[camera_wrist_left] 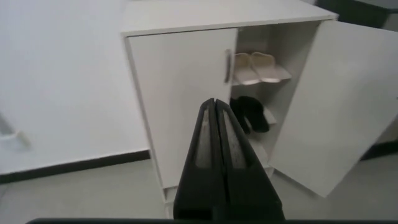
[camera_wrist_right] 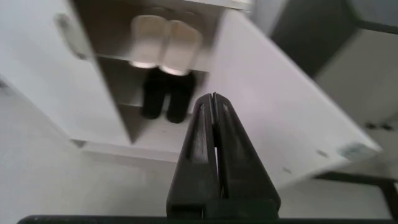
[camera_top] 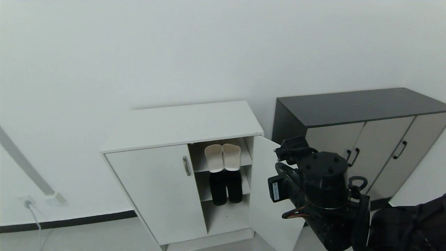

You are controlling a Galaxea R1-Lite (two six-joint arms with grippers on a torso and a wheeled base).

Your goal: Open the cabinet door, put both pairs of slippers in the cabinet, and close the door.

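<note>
Two pairs sit in the cabinet point(camera_top: 181, 125): white pair point(camera_top: 222, 157) on the upper shelf, black pair point(camera_top: 225, 186) one below. One open door point(camera_top: 264, 198), one shut door point(camera_top: 156, 188). Left claw point(camera_wrist_left: 213, 104) and right claw point(camera_wrist_right: 213, 99) are both pressed together. Push the open door's outer face near its free edge, slowly, until flush

- This is looking like an entrance corner of a home.
- A white shoe cabinet point(camera_top: 181, 125) is standing against a plain white wall point(camera_top: 209, 52), holding beige slippers point(camera_top: 223, 157) and black slippers point(camera_top: 226, 186) on its shelves.
- A grey cabinet point(camera_top: 355, 104) with a dark top is standing just beside it.
- A wall socket point(camera_top: 26, 201) is sitting low, above a black skirting strip point(camera_top: 69, 220).
</note>
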